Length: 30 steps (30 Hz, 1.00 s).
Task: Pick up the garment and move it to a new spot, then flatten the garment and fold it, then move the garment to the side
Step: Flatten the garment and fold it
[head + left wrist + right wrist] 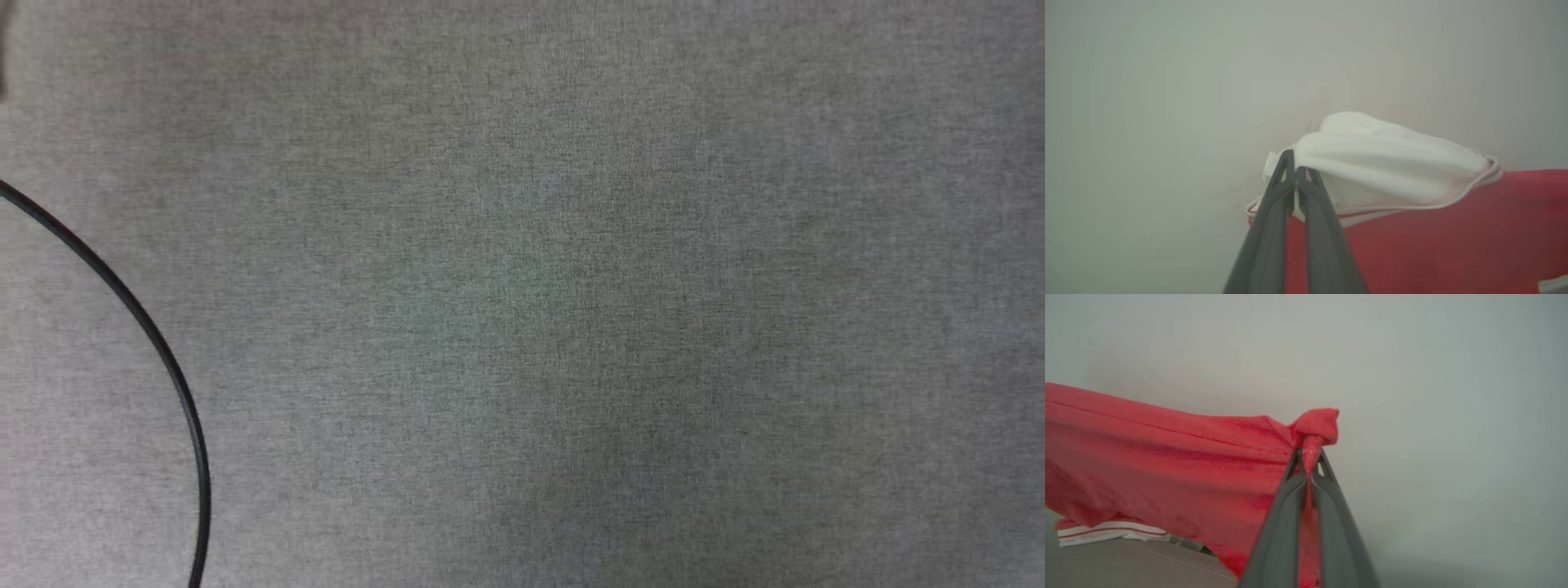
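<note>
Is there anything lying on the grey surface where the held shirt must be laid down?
Only a thin black cable curves over the lower left of the grey surface in the head view. The left gripper and right gripper pinch the shirt directly.

A: Left gripper [1295,161] looked how?
B: Had two long matte dark-grey fingers [1265,232], tapering, with triangular cut-outs near the tips, bottom centre of frame.
A: Right gripper [1308,457]?
B: Same build, same grey, same cut-outs.
</note>
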Available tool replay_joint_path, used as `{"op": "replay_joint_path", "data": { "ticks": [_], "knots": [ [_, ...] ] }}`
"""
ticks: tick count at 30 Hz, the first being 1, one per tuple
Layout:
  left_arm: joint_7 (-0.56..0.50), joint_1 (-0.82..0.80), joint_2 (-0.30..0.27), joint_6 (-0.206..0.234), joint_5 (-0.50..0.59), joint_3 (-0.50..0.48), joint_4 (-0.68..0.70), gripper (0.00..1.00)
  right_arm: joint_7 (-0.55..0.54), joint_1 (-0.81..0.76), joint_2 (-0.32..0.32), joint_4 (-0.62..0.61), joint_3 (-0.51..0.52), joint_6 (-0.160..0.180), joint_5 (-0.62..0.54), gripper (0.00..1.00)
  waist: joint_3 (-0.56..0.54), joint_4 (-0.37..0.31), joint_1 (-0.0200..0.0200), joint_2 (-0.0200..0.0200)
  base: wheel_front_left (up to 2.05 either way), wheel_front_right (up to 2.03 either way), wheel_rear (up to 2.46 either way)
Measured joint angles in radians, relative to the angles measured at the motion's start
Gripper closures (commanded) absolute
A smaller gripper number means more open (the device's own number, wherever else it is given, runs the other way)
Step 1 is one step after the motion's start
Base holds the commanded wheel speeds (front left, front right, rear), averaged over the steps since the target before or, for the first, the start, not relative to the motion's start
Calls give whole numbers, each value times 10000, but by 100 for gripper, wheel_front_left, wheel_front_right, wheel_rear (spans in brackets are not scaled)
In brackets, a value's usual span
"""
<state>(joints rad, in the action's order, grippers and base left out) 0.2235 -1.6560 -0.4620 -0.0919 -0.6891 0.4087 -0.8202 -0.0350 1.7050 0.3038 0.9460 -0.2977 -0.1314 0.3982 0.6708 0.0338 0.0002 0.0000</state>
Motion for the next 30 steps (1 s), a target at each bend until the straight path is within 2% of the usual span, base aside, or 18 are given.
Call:
{"op": "replay_joint_path", "data": {
  "ticks": [9, 19, 23, 30],
  "knots": [
    [265, 2809, 27, -374, -612, 314, -617, 100, 357, -2711, -23, 288, -1221, -2, 1053, 100, -1163, 39, -1, 0, 0, 0, 0],
    [362, 8155, -221, -376, -1488, 159, 596, 100, 838, -7118, 128, -562, -2197, -4, 2552, 100, -3232, -10, -3, 0, 0, 0, 0],
    [362, 10415, -357, 90, -1676, 6, 1768, 100, 865, -8706, 320, -1120, -2397, -4, 2987, 100, -4086, -27, -4, 0, 0, 0, 0],
    [-52, 13930, -892, 1452, -2188, -209, 4449, 100, 293, -11070, 895, -2161, -2545, -8, 3200, 100, -5233, -63, -5, 0, 0, 0, 0]
  ]
}}
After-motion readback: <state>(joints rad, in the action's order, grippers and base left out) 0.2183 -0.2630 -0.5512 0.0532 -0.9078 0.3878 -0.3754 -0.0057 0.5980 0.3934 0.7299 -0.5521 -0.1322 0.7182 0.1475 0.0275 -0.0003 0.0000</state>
